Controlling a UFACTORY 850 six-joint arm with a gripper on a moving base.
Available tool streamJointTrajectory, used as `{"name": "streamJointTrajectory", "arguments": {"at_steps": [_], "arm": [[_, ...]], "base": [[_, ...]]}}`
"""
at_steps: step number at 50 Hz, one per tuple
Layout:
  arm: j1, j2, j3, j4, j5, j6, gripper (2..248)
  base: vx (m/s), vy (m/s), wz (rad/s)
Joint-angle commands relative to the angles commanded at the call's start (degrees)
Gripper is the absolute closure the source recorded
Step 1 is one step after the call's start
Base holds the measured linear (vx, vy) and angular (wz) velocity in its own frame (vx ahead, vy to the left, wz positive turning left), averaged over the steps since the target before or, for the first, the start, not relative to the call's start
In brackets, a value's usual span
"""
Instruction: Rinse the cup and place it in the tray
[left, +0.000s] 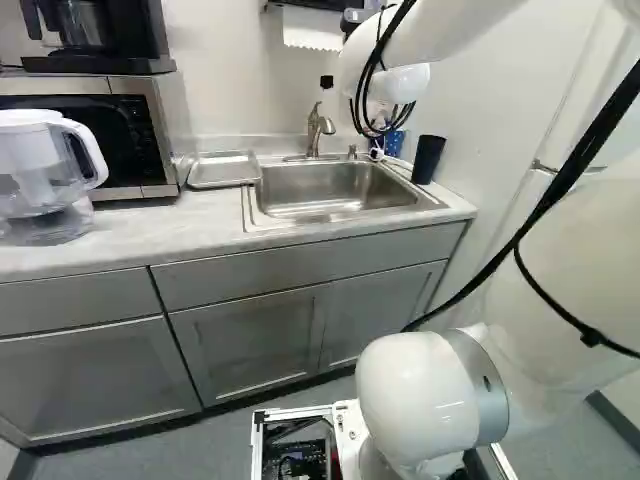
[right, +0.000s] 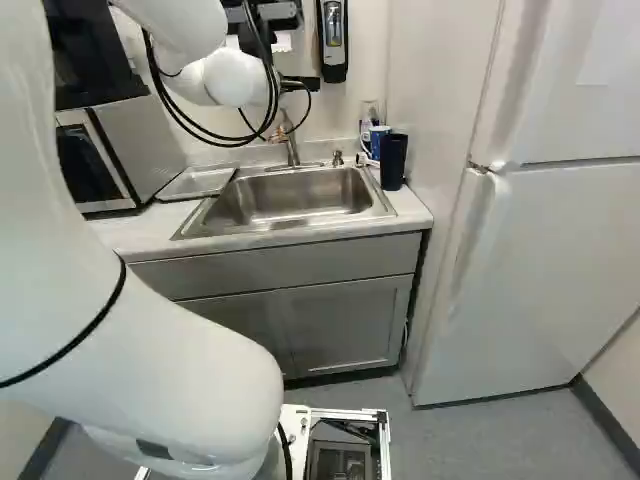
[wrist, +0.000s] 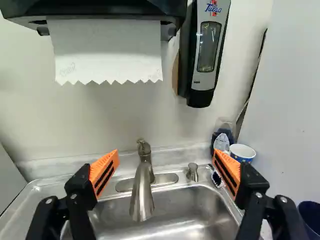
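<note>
Holds jaws wide open, gripping nothing, facing faucet (wrist: 142, 197), with dark cup (wrist: 311, 219) upright outside them, toward refrigerator (right: 555, 270); probably needs sideways reach.

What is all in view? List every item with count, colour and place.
Sink: one, silver, in the counter
Faucet: one, silver, behind the sink
Knob: one, silver, beside the faucet
Tray: one, silver-grey, between microwave and sink
Tall cup: one, dark, beside the sink
Short cup: one, blue and white, behind the tall cup
Towel dispenser: one, black, on the wall
Soap dispenser: one, black and grey, on the wall
Microwave: one, silver and black, left base view's left
Coffee maker: one, black, on the microwave
Pitcher: one, white and clear, before the microwave
Counter: one, pale, above grey cabinets
Fridge: one, white, right base view's right
Arm: one, white
Gripper: one, black, orange pads, open
</note>
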Motion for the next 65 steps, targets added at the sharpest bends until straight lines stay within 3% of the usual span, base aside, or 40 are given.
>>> {"name": "streamJointTrajectory", "arguments": {"at_steps": [37, 65], "arm": [[0.0, -0.1, -0.1, 0.0, 0.0, 0.0, 3], [0.0, -3.2, -3.0, 0.0, -3.2, 0.0, 3]], "base": [[0.0, 0.0, 0.0], [0.0, 0.0, 0.0]]}}
